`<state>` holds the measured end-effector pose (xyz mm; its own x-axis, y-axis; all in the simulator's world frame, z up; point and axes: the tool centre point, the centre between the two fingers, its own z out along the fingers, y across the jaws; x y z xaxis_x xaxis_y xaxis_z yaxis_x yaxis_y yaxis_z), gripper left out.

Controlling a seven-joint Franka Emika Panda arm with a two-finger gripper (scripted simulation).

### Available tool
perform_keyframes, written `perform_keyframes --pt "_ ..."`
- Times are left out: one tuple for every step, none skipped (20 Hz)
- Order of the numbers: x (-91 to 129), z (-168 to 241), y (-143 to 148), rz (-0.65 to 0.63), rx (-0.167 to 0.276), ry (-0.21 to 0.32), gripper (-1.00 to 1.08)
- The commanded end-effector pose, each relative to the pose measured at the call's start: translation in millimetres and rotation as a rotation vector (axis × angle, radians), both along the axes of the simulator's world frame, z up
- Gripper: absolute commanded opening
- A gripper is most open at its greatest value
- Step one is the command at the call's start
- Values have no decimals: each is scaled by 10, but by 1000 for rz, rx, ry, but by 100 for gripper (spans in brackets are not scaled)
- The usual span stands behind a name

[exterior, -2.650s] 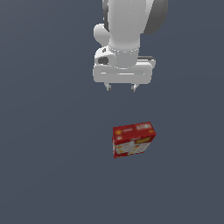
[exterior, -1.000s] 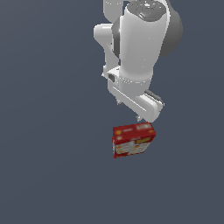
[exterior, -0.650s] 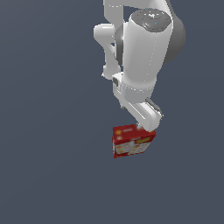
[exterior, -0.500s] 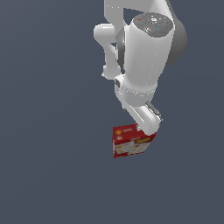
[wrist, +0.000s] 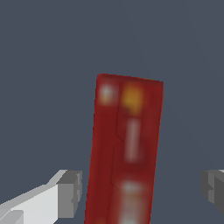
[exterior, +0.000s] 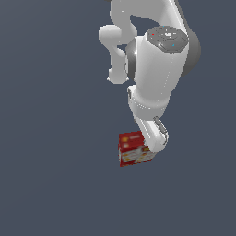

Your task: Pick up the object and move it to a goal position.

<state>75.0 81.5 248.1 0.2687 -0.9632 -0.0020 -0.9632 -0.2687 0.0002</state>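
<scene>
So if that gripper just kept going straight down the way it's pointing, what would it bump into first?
Probably the red carton, under the palm: the gripper is open and its fingers straddle the carton, apparently without touching it.

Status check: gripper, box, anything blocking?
Gripper open, fingers straddling the red box, gaps either side. Box resting on the floor, not gripped. Nothing in the way.

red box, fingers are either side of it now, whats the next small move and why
Probably shut the gripper. In the wrist view the red box stands between the two open fingers, with a gap on each side, wider on one. The exterior view shows the hand down at the box, so nothing grips it yet.
</scene>
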Motion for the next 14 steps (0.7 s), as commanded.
perform_keyframes --pt "30 -23 14 -35 -1 0 100" --pt "38 -31 19 -45 -1 0 100" --pt "46 -37 23 -54 -1 -1 100" --pt "52 -43 26 -62 -1 -1 100" --pt "58 -48 29 -69 -2 -1 100" --pt "62 -53 32 -74 -2 -1 100" --pt "66 -56 34 -79 -2 -1 100" --pt "68 -58 35 -82 -2 -1 100" --pt "70 -59 36 -84 -2 -1 100" --pt "70 -60 36 -84 -2 -1 100" --pt "67 -59 35 -80 -2 0 100" --pt "67 -62 35 -80 -2 0 100" --pt "66 -73 36 -80 -2 0 100" --pt "66 -91 37 -80 -2 0 100"
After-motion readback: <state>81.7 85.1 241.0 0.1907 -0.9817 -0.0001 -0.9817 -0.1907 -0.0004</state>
